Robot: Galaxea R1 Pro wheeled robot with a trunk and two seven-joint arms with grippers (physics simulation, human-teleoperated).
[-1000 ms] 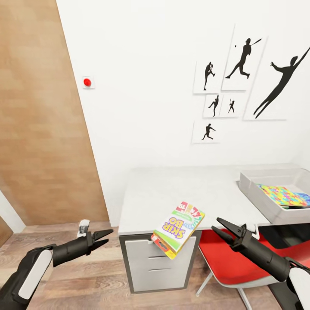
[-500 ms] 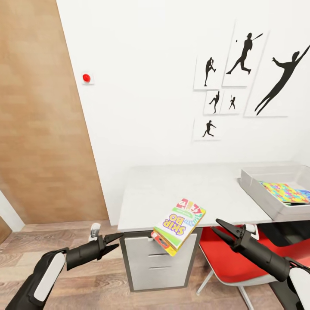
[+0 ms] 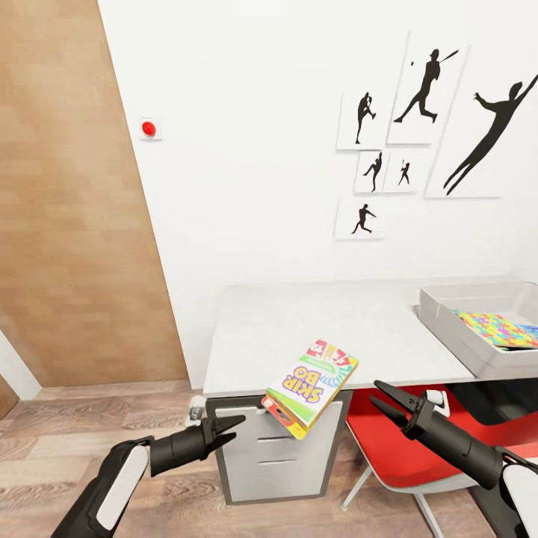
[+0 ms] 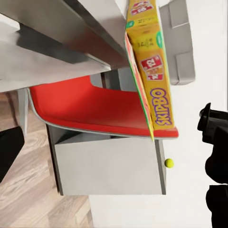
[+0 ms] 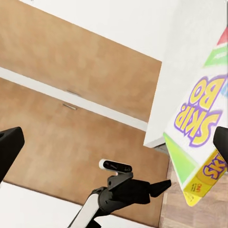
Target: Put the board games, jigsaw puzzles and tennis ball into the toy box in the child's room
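The Skip-Bo board game (image 3: 311, 386) tilts over the front edge of the pale grey table (image 3: 321, 329), and neither gripper touches it. My left gripper (image 3: 233, 427) is open, low and just left of the box, level with the drawer unit. It sees the box edge-on (image 4: 151, 80). My right gripper (image 3: 376, 395) is open a short way right of the box, above the red chair. The toy box (image 3: 448, 329) stands at the table's right end with a jigsaw puzzle (image 3: 497, 329) inside. A small yellow-green ball (image 4: 168, 163) shows beyond the drawer unit.
A white drawer unit (image 3: 276, 456) stands under the table's left end, with a red chair (image 3: 388, 448) beside it. A white wall with silhouette pictures (image 3: 418, 127) rises behind. A wooden panel (image 3: 67, 224) stands at the left over the wood floor (image 3: 67, 448).
My left arm has swung right and a little down, from beside the wooden panel to just left of the Skip-Bo box. The right gripper and the box have stayed put.
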